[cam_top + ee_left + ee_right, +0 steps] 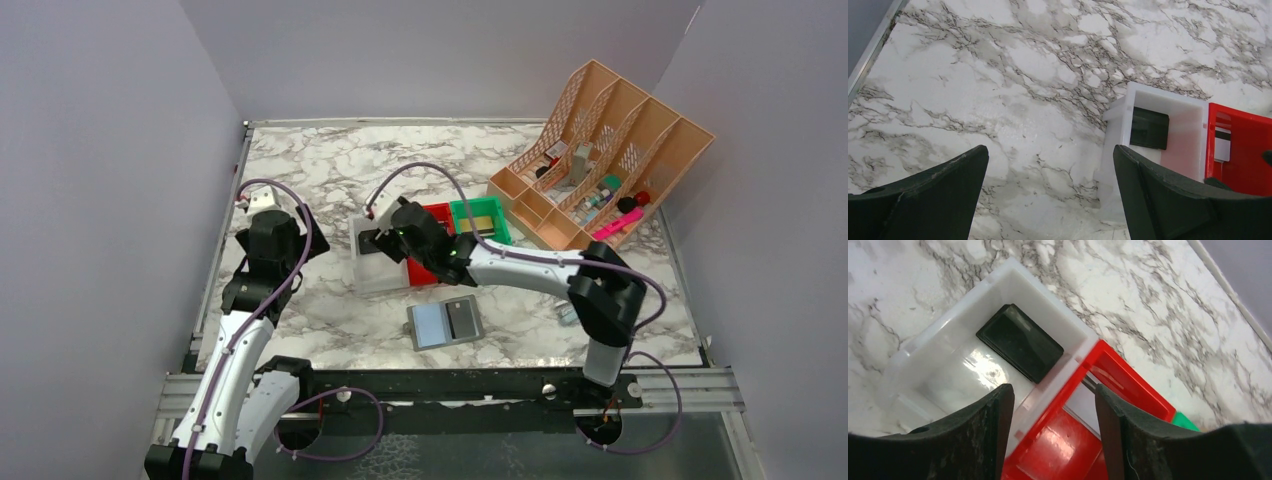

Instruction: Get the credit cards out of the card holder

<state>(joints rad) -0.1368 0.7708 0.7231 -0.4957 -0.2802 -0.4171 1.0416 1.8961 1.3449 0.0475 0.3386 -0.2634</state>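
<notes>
A: Tools, quick?
B: Two. The left tool [1048,155] is spread wide with nothing in it, over bare counter [998,75] left of the bins. The right tool [1052,390] has its jaws apart and is empty, with its fingers astride the wall shared by the white bin [963,375] and red bin [1058,440].
A: Bin count?
B: Three in a row: white, red, then green bin [482,240].
A: Cards?
B: Two for sure. One black card [1020,342] at the white bin's far end, one pale card [1222,145] with a dark stripe in the red bin. The green bin holds one flat tan thing [480,218]; can't tell if it's a card.
A: Holder?
B: One card holder [445,322], lying open on the counter nearer the arm bases than the bins, apart from both tools. Pale blue panel left, grey panel right.
A: Else?
B: One peach organizer [600,150] at far right, with small items inside.
</notes>
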